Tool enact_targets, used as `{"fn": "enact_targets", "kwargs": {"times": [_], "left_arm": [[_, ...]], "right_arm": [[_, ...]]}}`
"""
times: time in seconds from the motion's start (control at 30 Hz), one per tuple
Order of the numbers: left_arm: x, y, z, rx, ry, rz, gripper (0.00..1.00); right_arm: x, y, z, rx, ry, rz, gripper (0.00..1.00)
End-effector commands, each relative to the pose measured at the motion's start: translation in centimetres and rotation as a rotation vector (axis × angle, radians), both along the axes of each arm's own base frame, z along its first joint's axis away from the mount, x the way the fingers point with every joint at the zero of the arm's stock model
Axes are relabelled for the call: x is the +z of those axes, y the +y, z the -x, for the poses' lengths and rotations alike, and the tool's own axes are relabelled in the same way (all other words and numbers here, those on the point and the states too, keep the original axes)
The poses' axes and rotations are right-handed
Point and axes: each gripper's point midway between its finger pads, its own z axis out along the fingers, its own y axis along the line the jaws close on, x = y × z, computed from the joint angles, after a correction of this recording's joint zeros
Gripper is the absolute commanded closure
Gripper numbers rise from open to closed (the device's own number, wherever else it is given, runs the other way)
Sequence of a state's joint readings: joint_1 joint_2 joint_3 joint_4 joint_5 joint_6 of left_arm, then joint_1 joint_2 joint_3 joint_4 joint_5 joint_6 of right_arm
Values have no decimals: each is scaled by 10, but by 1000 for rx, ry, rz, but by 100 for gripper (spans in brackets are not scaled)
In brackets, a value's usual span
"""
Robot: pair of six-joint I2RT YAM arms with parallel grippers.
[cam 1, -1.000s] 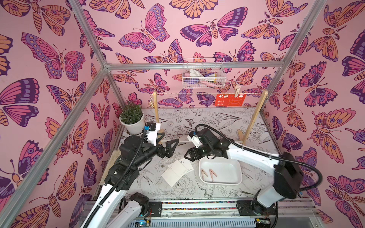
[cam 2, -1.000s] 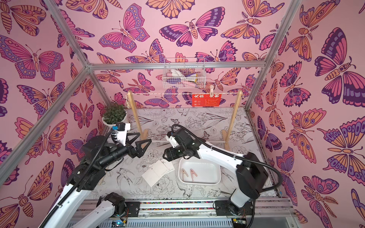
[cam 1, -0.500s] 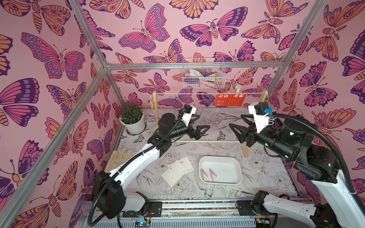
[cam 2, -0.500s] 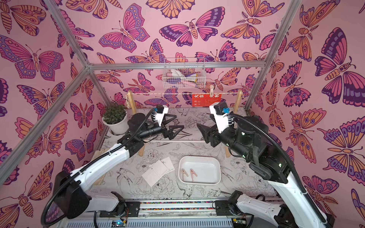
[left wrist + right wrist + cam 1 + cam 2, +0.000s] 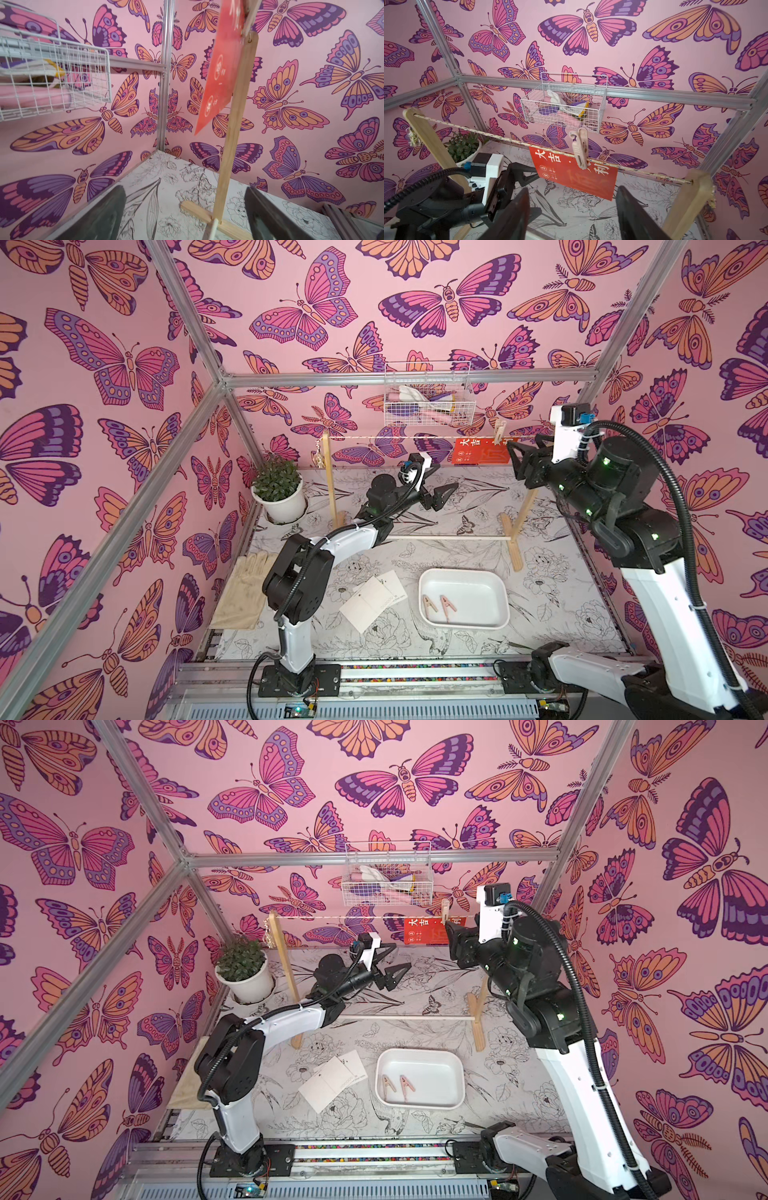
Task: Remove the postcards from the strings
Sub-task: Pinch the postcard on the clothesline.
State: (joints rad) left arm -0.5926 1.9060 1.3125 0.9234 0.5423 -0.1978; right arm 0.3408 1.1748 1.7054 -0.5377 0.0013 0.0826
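Observation:
A red-orange postcard [image 5: 473,451] [image 5: 422,931] [image 5: 571,176] [image 5: 220,70] hangs from the twine string [image 5: 374,438] [image 5: 332,918] [image 5: 488,134], held by one pinkish clothespin [image 5: 500,432] [image 5: 580,148]. My right gripper [image 5: 521,445] [image 5: 457,930] [image 5: 572,188] is open, just in front of the card's right end and a little below the clothespin, touching nothing. My left gripper [image 5: 446,479] [image 5: 401,957] [image 5: 185,188] is open and empty, lower down and left of the card. Two white postcards [image 5: 374,599] [image 5: 332,1081] lie overlapped on the table.
The wooden rack has two upright posts [image 5: 332,485] [image 5: 519,518] and a white dowel [image 5: 449,537] low between them. A white tray [image 5: 422,593] in front holds two clothespins [image 5: 438,605]. A potted plant [image 5: 278,493], gloves [image 5: 245,593] and a wall-mounted wire basket [image 5: 428,406] are nearby.
The right arm rose from low over the table to the rack. The right gripper has come up to the red postcard's right end; the left has moved back, under the string.

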Motion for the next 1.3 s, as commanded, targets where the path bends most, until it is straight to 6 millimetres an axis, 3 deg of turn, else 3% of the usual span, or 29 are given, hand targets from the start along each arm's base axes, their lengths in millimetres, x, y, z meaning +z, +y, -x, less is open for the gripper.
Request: {"fn": "enact_targets", "kwargs": {"times": [0.0,0.17,0.43,0.8,1.1,1.27], "left_arm": [[50,8,5,-9,-177,129,13],[61,7,6,-63,-206,183,18],[69,-4,6,-157,-210,233,33],[71,-18,12,-209,-210,258,46],[75,-17,20,-242,-203,267,69],[75,-17,23,-253,-200,270,71]], "right_arm": [[15,5,-7,66,-10,-126,33],[19,9,-21,113,-17,-185,34],[29,17,-22,223,-102,-182,33],[15,5,-55,232,-122,-162,26],[7,16,-64,324,-128,-151,27],[6,23,-68,368,-119,-146,27]]}}
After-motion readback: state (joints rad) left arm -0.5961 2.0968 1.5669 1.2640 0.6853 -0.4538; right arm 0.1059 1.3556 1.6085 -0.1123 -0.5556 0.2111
